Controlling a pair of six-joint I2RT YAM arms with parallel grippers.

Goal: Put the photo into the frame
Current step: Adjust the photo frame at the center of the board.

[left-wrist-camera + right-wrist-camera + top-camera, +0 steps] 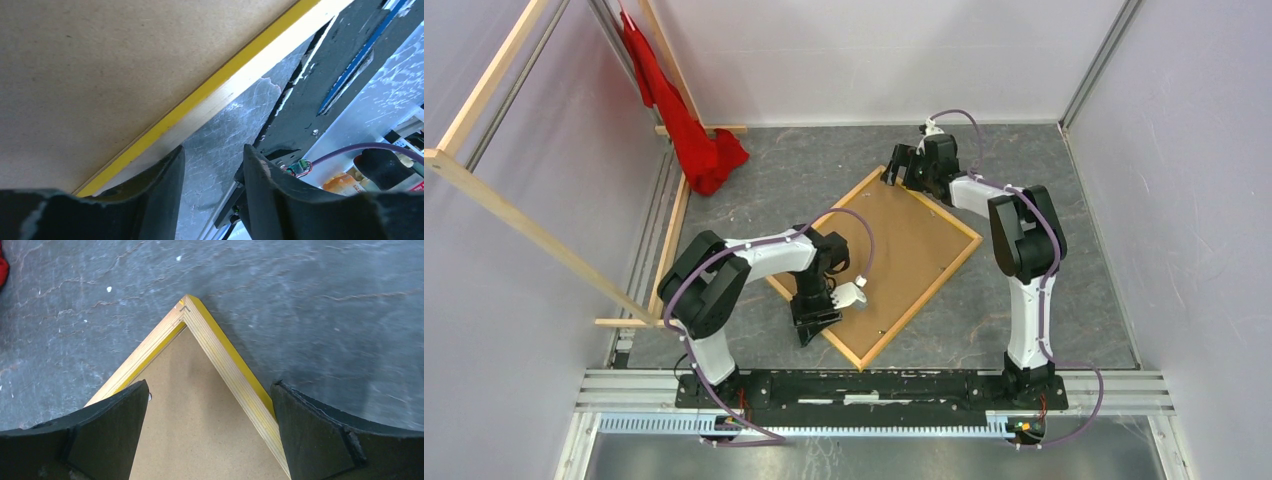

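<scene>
The frame (921,301) lies back-up on the grey table, its light wood border around a brown backing board (904,255). The photo is hidden. My left gripper (814,325) hovers at the frame's near-left edge. In the left wrist view its jaws (213,150) stand apart over bare table, just outside the frame's yellow-and-wood edge (210,85). My right gripper (899,170) is at the frame's far corner. The right wrist view shows it wide open (210,385), straddling that corner (225,360) with the board (200,430) and its border between the fingers.
A red cloth (694,140) hangs at the back left beside wooden slats (524,230). A metal rail (874,385) carrying the arm bases runs along the near edge. A small metal tab (150,396) sits on the board beside the right gripper's left finger.
</scene>
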